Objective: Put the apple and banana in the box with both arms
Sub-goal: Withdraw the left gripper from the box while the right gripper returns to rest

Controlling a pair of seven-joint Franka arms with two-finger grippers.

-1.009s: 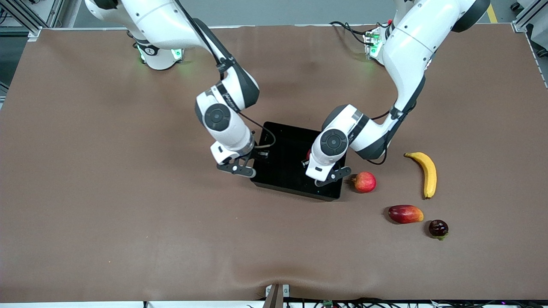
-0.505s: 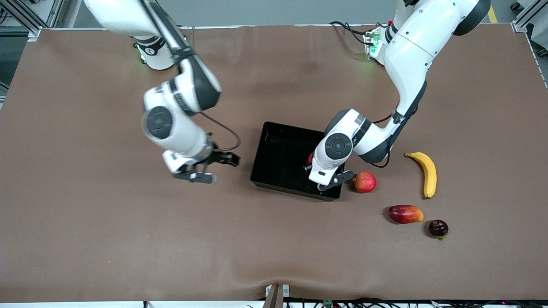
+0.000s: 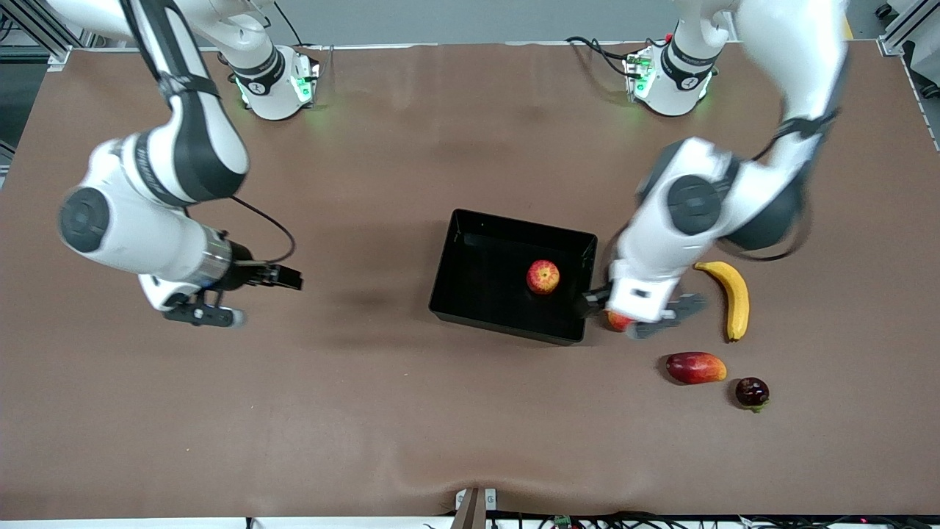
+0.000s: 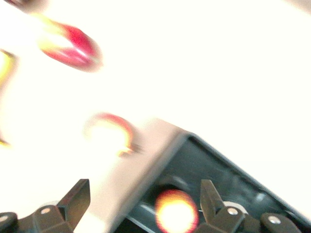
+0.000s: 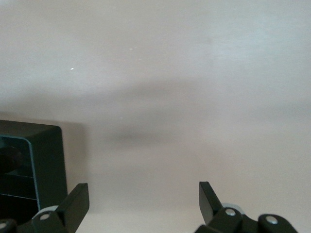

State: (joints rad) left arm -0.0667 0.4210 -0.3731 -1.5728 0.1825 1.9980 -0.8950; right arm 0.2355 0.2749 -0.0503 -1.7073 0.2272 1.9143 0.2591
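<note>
A brown padded surface carries a shallow glossy black plastic box near its middle, with the small red, yellow-streaked apple lying inside by the wall toward the left arm's end. The long curved yellow banana lies on the surface outside the box, toward the left arm's end. The left gripper hangs over a pinkish-red round fruit just beside the box's corner, jaws apart and empty; the right gripper hangs over bare surface toward the right arm's end, jaws apart and empty.
</note>
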